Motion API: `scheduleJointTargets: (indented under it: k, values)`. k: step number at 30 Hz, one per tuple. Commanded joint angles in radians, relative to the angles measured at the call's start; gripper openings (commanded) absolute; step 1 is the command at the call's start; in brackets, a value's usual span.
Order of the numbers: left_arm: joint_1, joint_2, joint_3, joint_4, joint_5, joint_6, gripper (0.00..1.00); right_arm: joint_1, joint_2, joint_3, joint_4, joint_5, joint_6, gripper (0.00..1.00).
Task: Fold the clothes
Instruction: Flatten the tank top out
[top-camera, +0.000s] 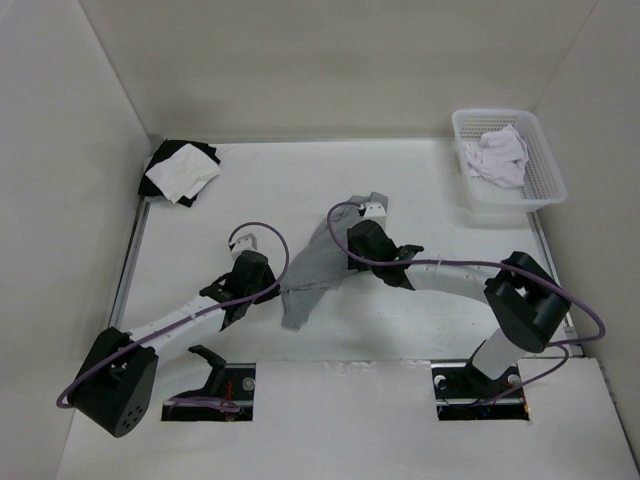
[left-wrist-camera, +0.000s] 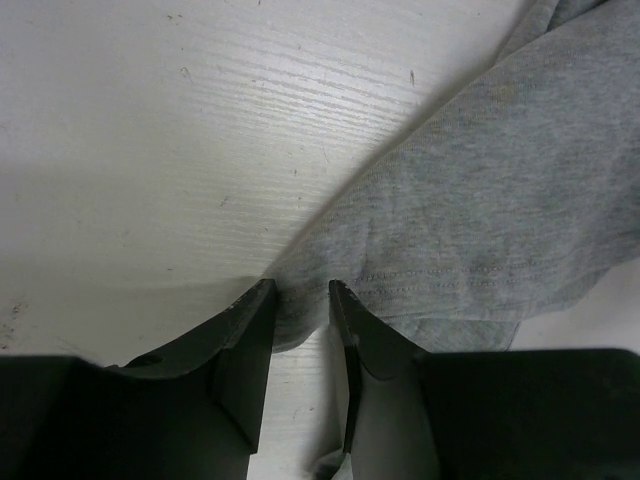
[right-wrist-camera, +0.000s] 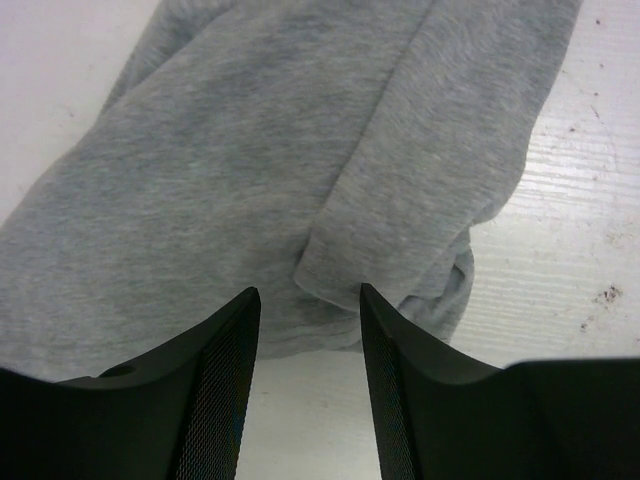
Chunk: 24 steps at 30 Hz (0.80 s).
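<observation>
The clothes (top-camera: 305, 275) are a grey knit top lying crumpled in a long diagonal strip mid-table. In the left wrist view its stitched hem (left-wrist-camera: 430, 275) runs just beyond my fingers. My left gripper (left-wrist-camera: 300, 290) is low at the strip's near left edge (top-camera: 272, 292). Its jaws stand narrowed but apart, with a rounded corner of grey fabric between the tips, not pinched. My right gripper (right-wrist-camera: 308, 292) hovers over the strip's upper part (top-camera: 348, 255). It is open and holds nothing, and a folded flap of the clothes (right-wrist-camera: 400, 200) lies just past its tips.
A white mesh basket (top-camera: 548, 175) holding a white cloth (top-camera: 497, 155) stands at the back right. A black-and-white cloth pile (top-camera: 180, 170) lies in the back left corner. White walls close in the table on three sides.
</observation>
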Motion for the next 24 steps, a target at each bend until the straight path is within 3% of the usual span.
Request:
scheduleJointTargets:
  k: [1, 4, 10, 15, 21, 24]
  values:
    - [-0.007, 0.003, 0.027, 0.045, 0.006, 0.001, 0.25, 0.009, 0.021, 0.055, 0.006, 0.03, -0.016, 0.48]
    - [-0.007, 0.003, 0.029, 0.049, 0.01, 0.0, 0.23, -0.017, 0.053, 0.064, 0.006, 0.039, -0.019, 0.37]
    - [-0.003, -0.005, 0.026, 0.049, 0.012, 0.001, 0.21, -0.03, 0.079, 0.083, -0.017, 0.02, -0.024, 0.38]
    - [0.0, -0.007, 0.029, 0.049, 0.013, 0.003, 0.13, -0.031, 0.041, 0.069, -0.02, 0.043, -0.004, 0.15]
    - [-0.012, -0.085, 0.036, 0.115, 0.047, 0.004, 0.04, -0.028, -0.111, 0.005, -0.021, 0.081, 0.013, 0.14]
    - [-0.007, -0.126, 0.067, 0.132, 0.05, 0.008, 0.03, -0.031, -0.22, -0.038, -0.023, 0.07, 0.019, 0.07]
